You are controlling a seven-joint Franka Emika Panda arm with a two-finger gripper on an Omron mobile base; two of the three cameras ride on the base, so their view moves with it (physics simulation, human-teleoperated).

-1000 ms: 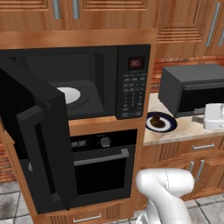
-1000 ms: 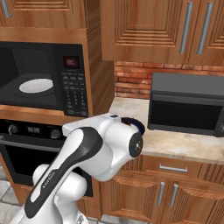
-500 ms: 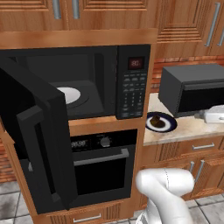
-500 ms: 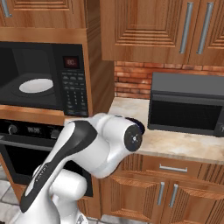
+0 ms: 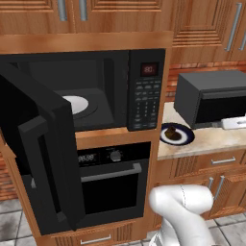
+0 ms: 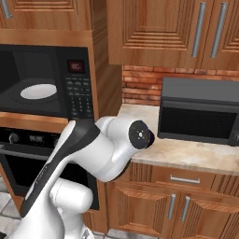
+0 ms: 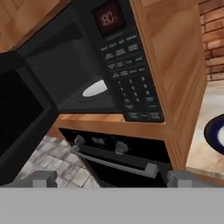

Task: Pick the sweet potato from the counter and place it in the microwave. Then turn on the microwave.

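Observation:
The sweet potato (image 5: 173,132), a small dark brown lump, lies on a round blue-rimmed plate (image 5: 184,139) on the counter (image 5: 211,140), just right of the microwave (image 5: 144,91). The microwave door (image 5: 43,158) hangs wide open to the left, and the white plate (image 5: 77,103) inside is bare. Its red display (image 7: 108,18) is lit above the keypad (image 7: 131,83). My gripper (image 7: 113,180) is open, its fingertips (image 7: 43,178) far apart with nothing between them. It looks at the microwave's lower right corner, with the plate's rim (image 7: 216,133) off to its right.
A black oven (image 5: 110,180) with knobs and a bar handle sits under the microwave. A smaller dark grey box appliance (image 5: 211,98) stands on the counter against the brick wall. My arm's white elbow (image 6: 135,137) rises in front of the counter's left end.
The arm's elbow has lifted slightly in the right base view. The white part at the right edge of the left base view now looks thinner. The sweet potato and microwave are unmoved.

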